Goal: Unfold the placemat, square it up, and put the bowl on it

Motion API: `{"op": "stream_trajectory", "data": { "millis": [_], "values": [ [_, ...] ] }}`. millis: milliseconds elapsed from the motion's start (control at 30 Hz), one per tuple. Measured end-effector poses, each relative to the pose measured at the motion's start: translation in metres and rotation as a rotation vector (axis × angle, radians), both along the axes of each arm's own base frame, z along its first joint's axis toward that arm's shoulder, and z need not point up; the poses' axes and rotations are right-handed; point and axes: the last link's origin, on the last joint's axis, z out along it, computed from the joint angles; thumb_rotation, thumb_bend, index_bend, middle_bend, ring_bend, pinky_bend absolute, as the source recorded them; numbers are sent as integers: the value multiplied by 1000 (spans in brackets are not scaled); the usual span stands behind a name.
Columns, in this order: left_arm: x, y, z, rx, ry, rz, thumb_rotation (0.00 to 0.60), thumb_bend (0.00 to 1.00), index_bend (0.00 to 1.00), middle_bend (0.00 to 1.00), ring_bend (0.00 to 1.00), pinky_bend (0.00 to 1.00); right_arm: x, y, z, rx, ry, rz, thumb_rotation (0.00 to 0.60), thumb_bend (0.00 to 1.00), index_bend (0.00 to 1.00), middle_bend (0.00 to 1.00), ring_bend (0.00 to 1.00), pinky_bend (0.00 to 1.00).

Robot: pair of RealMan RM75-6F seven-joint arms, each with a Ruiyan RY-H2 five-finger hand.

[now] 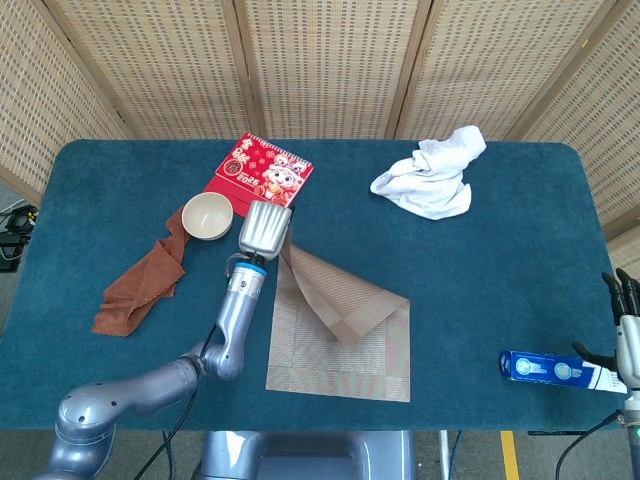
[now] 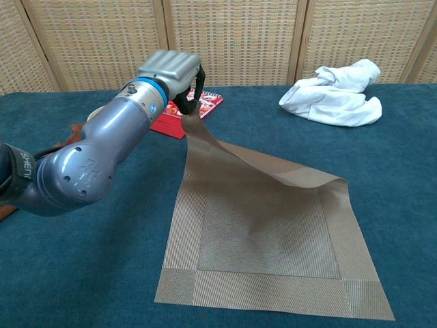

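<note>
Pinching the placemat (image 2: pixel 266 225) corner, the left robot hand (image 2: pixel 172 74) holds it raised, mat spread below-right; carry it outward and lay flat. Bowl (image 1: pixel 207 215) waits just left. Right robot hand (image 1: pixel 624 330): fingers spread, empty.

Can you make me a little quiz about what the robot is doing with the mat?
1. True or false: the left hand is pinching a corner of the placemat.
2. What lies under the bowl? A) brown cloth B) white cloth C) red calendar
3. Fill in: the right hand is near a ____ box.

Key: 1 true; 2 A; 3 blue.
</note>
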Motion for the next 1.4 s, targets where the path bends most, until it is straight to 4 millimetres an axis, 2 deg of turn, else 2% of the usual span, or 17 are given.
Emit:
{"op": "stream_trajectory", "data": {
  "millis": [267,600,700,733,800,900,967,1033,1133,1400],
  "values": [
    [8,6,-5,33,25,-1,600,541,698,873,845,718,1,0,-1,3,2,1,600,139,44,0,0,0],
    [19,26,6,90,72,-2,600,541,698,873,845,718,1,0,-4,16,5,2,600,139,44,0,0,0],
    [18,29,5,96,99,11,600,532,668,851,835,715,1,-1,-6,23,4,1,600,139,44,0,0,0],
    [17,30,4,96,112,16,600,510,611,788,791,692,1,-1,-6,24,5,2,600,138,44,0,0,0],
    [14,30,0,86,145,23,600,435,434,550,623,593,1,-1,-6,24,6,4,600,138,44,0,0,0],
    [10,30,-2,75,186,32,600,307,135,104,243,316,1,-1,-6,25,7,6,600,139,44,0,0,0],
    [6,31,-1,72,210,39,600,252,32,2,59,170,2,0,-7,28,8,7,600,139,44,0,0,0],
    [4,31,1,67,211,43,600,224,3,0,3,99,2,0,-8,33,9,9,600,139,44,0,0,0],
    [1,31,7,69,197,46,600,213,0,0,0,24,4,1,-10,37,16,16,600,139,44,0,0,0],
    [-8,30,22,76,152,47,600,213,0,0,0,2,5,2,-13,46,28,16,600,139,44,0,0,0]
  ]
}}
